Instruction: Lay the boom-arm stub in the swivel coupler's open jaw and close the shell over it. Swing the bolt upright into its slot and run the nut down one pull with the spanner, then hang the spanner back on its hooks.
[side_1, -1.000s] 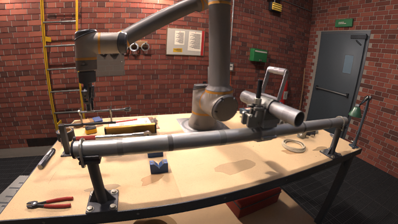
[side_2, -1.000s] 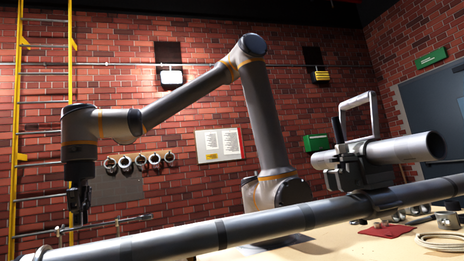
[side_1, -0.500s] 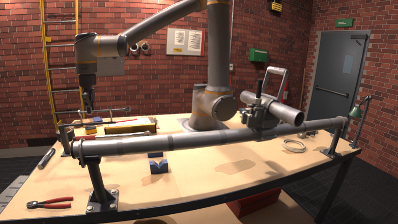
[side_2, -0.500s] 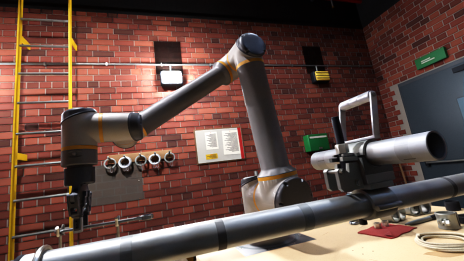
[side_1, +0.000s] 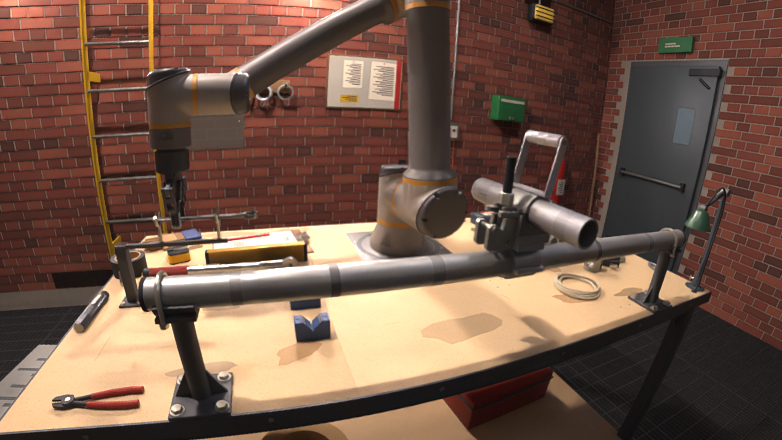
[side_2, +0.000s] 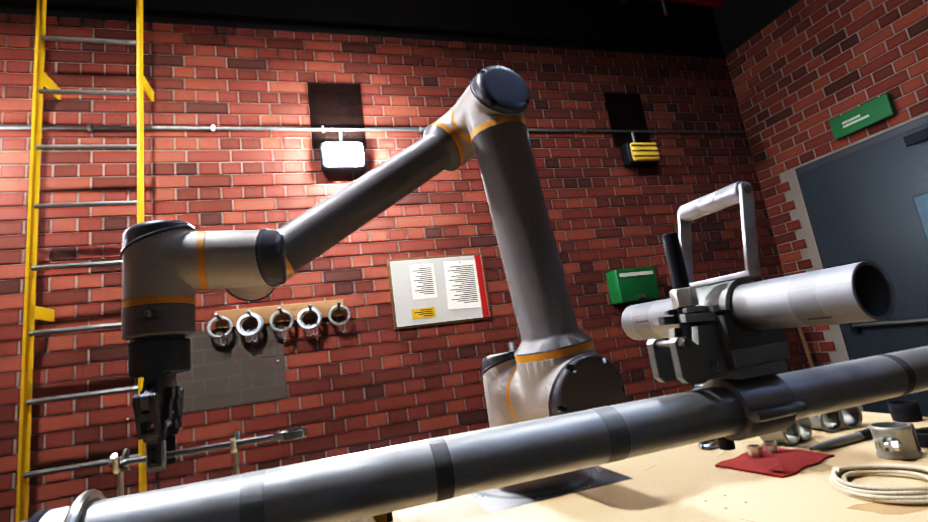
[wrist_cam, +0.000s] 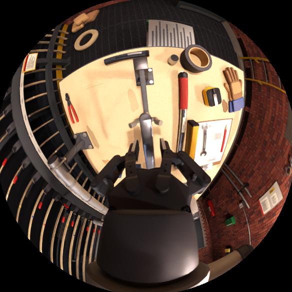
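My gripper (side_1: 176, 220) (side_2: 156, 459) (wrist_cam: 149, 148) hangs at the far left of the bench, straddling the handle of the spanner (side_1: 186, 218) (side_2: 195, 448) (wrist_cam: 147, 133). The spanner lies level across its two hooks, ring end toward the arm's base. On the right the boom-arm stub (side_1: 538, 210) (side_2: 772, 302) lies in the swivel coupler (side_1: 506, 227) (side_2: 710, 341) with the shell down over it. The bolt (side_1: 509, 175) (side_2: 675, 260) stands upright. The coupler sits on the long rail (side_1: 383, 273). The gripper is open and holds nothing.
The long rail crosses the bench front on two posts. Below the gripper lie a yellow level (side_1: 254, 252), a clipboard (wrist_cam: 215, 140), a red-handled bar (wrist_cam: 183, 95), a tape measure (wrist_cam: 212, 96) and a tape roll (wrist_cam: 196, 58). Pliers (side_1: 98, 398) lie at the front left corner.
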